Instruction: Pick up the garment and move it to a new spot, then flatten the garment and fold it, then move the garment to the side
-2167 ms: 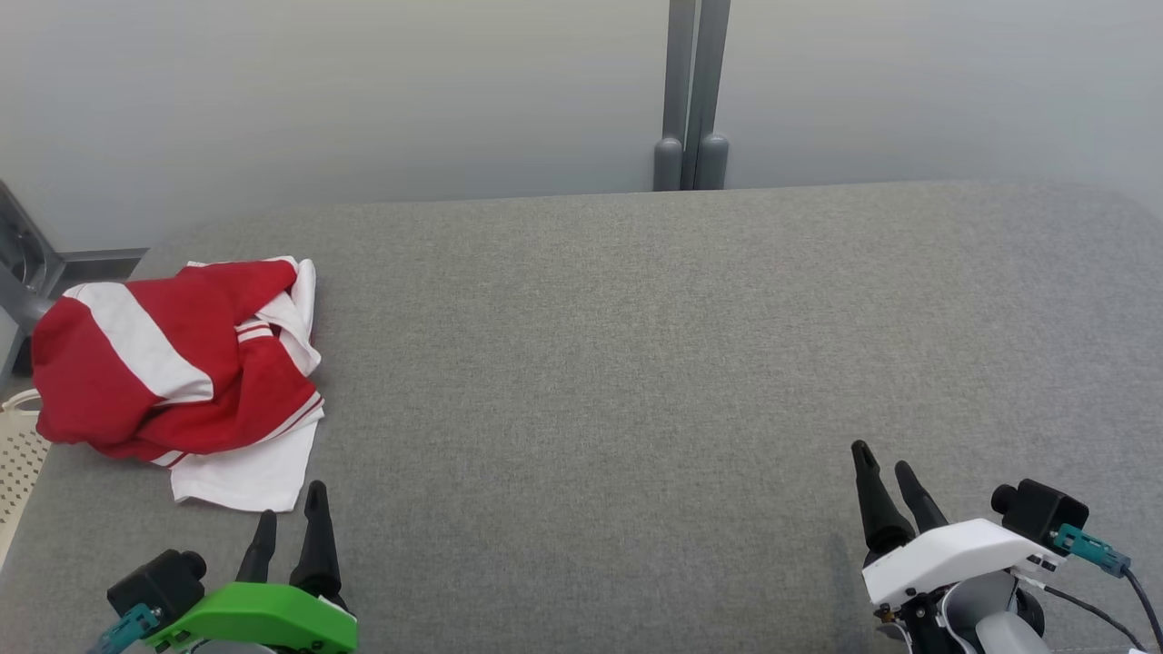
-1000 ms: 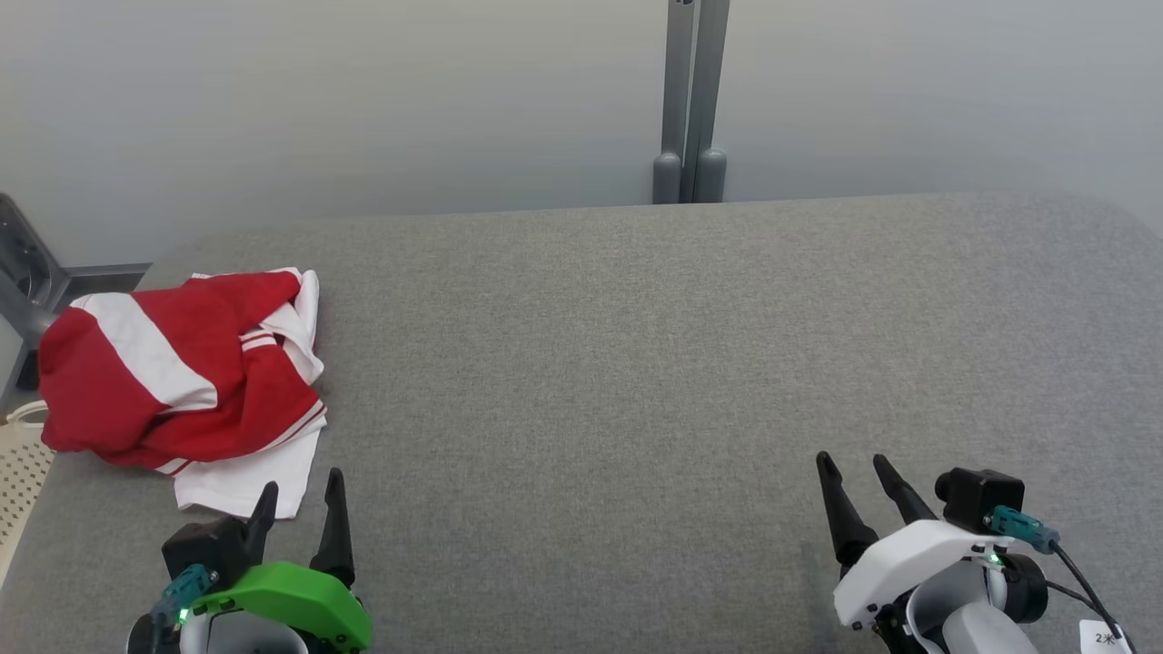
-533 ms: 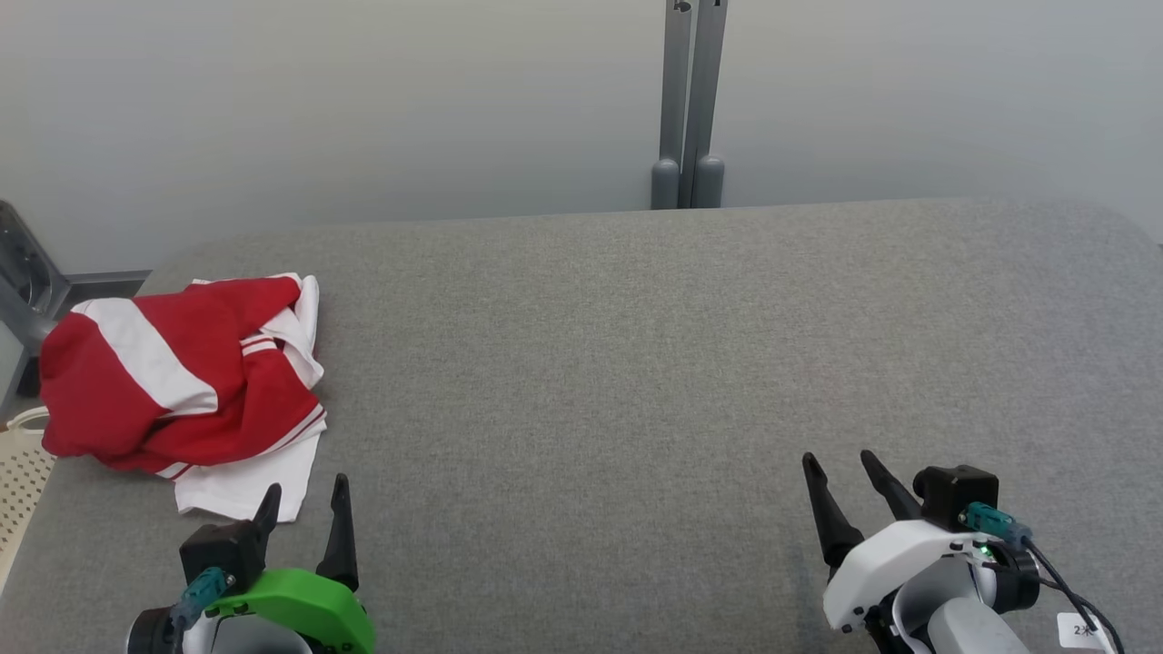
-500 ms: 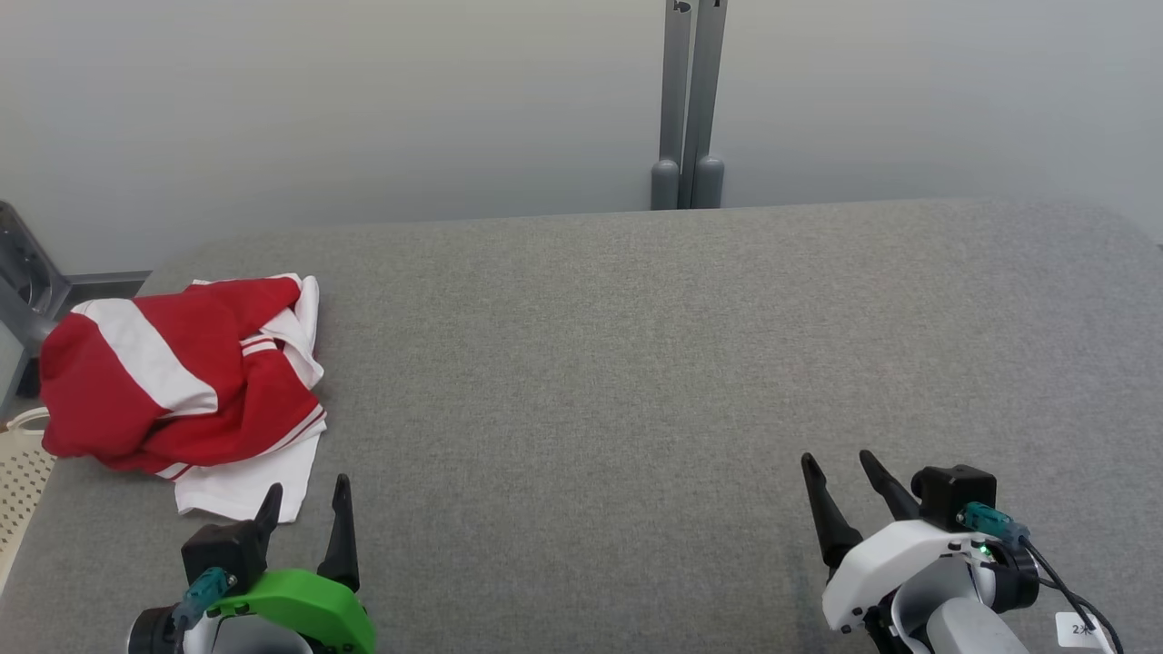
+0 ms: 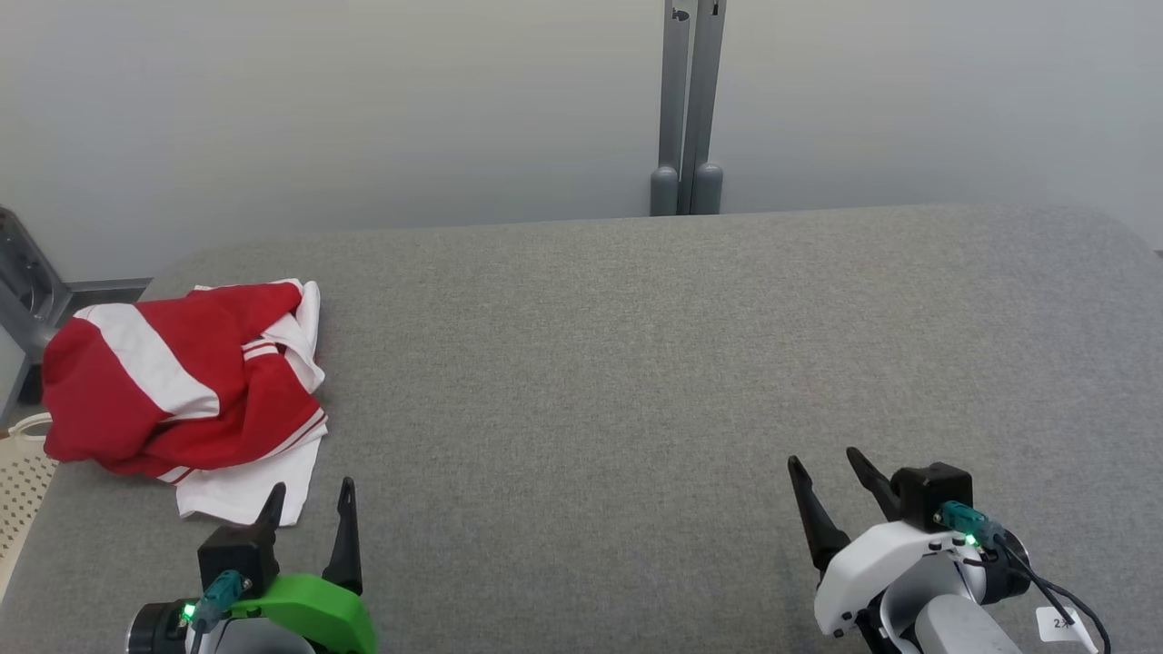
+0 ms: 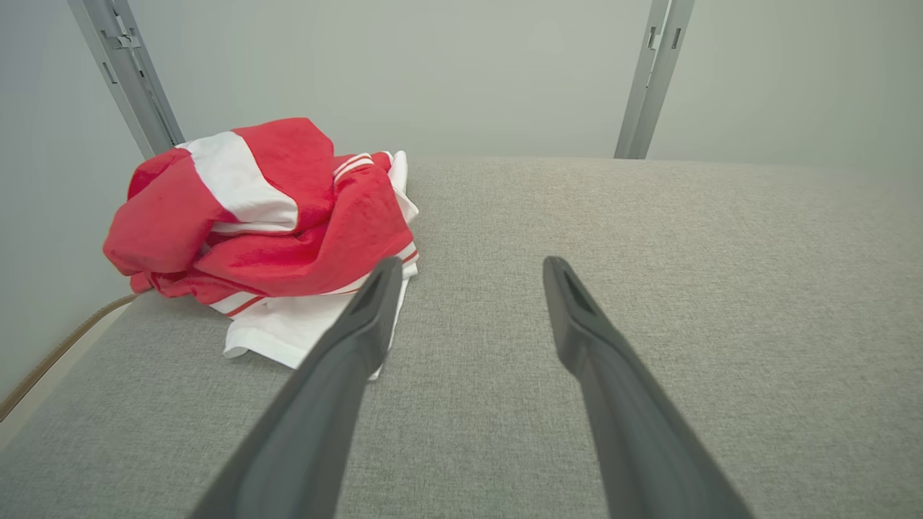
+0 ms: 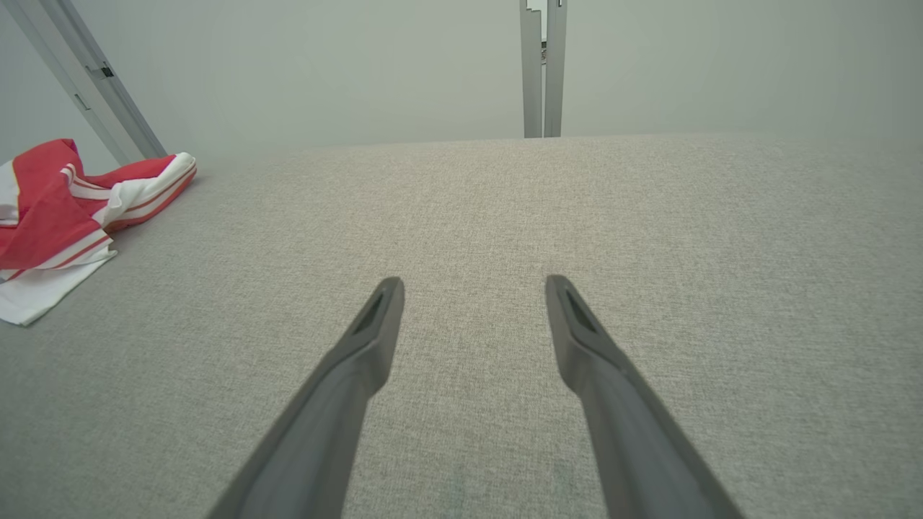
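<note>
The grey padded table (image 5: 581,363) has rounded far corners, and its far edge runs straight below a pale wall. A pair of grey posts (image 5: 688,100) rises behind the middle of that far edge. The table's whole middle and right side are bare fabric, wide room out to the right edge.

The garment (image 5: 173,381), red with white bands, lies crumpled in a heap at the table's left side, toward the far-left corner. Its red bulk reaches the table's left edge and seems to bulge just over it, and a flat white flap trails from it toward the table's near edge. A pale perforated basket (image 5: 18,463) sits just outside the table's left edge.

The left gripper (image 5: 312,488), on a green wrist, hovers over the table's near-left part. Its fingers are spread wide with nothing between them, and its left fingertip (image 6: 386,270) is just short of the white flap. The right gripper (image 5: 824,459), on a white wrist, hovers over the table's near-right part, fingers equally spread and empty, tilted a little toward the table's left side
</note>
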`<state>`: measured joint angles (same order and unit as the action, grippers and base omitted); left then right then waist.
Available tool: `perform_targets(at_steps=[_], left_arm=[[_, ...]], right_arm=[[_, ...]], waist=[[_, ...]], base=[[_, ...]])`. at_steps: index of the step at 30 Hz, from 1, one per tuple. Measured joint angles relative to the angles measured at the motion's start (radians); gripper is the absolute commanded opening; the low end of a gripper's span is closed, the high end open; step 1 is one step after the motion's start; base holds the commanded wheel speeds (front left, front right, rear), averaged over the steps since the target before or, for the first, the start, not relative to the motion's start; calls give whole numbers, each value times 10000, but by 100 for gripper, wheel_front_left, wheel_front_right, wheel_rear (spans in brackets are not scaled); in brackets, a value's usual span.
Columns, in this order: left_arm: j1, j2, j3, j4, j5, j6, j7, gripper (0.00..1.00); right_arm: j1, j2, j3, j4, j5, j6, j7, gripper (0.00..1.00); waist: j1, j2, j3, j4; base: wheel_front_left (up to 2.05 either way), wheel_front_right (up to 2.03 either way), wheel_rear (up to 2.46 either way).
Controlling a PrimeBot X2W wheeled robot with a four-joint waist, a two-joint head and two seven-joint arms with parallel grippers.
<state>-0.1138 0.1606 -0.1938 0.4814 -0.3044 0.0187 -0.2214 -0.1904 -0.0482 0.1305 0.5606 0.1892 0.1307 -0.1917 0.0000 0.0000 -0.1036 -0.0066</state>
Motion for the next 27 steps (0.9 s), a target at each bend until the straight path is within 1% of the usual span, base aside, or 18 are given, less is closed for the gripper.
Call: perform_targets(at_steps=[11, 16, 22, 27], left_arm=[[-2, 65, -13, 36, -115, 35, -15, 100], [0, 71, 10, 25, -209, 71, -50, 100], [109, 92, 148, -100, -453, 171, -52, 100], [273, 305, 144, -284, -453, 198, 109, 100]], right_arm=[[-9, 0, 44, 61, 105, 0, -35, 100], [-9, -2, -4, 84, 117, 0, -54, 100], [12, -10, 163, 63, 497, 0, -98, 100], [47, -6, 410, 58, 769, 0, -188, 100]], waist=[[0, 0, 20, 2], [0, 0, 23, 124], [0, 0, 13, 631], [0, 0, -11, 1204]], base=[[0, 0, 0], [0, 0, 0], [0, 0, 0], [0, 0, 0]])
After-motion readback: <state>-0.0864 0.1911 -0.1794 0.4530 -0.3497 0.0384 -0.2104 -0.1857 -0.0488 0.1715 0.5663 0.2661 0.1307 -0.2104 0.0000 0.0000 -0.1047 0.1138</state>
